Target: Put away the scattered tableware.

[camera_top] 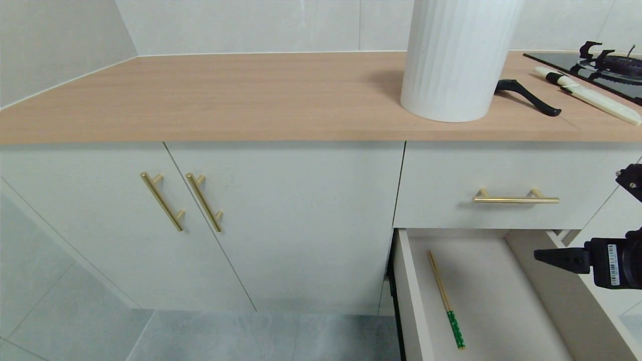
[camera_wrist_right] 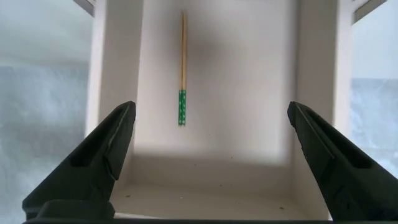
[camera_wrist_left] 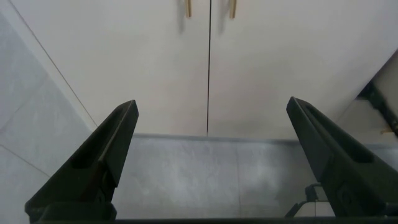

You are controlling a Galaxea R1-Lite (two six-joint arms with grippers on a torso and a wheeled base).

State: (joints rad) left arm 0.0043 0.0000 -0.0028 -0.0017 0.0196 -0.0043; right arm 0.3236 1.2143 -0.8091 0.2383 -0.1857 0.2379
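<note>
chopsticks lie in the open drawer, both sets of fingers wide

the left gripper hangs low in front of two closed cabinet doors, its fingers spread wide with nothing between them, grey floor below. each door carries a gold bar handle, the two handles side by side at the seam.

above runs the wooden table. toward its right stands a tall white ribbed container. just right of it lies a black-handled tool, then a knife in a cream sheath, slanting from the back toward the front edge. the knife lies just in front of the black stove top at the far right.

under the container a shut drawer front has a level gold handle. beneath that, the open drawer is pulled out. the chopsticks lie flat on its floor, near the left wall. their long axis runs front to back, slightly angled. the green patterned end points to the drawer's pulled-out front, and the bare wooden end points to the back.

the right gripper hovers over the drawer's right side, fingers wide apart and holding nothing, clear of the chopsticks. a white barcode sticker sits on its housing, with print too small to read.
</note>
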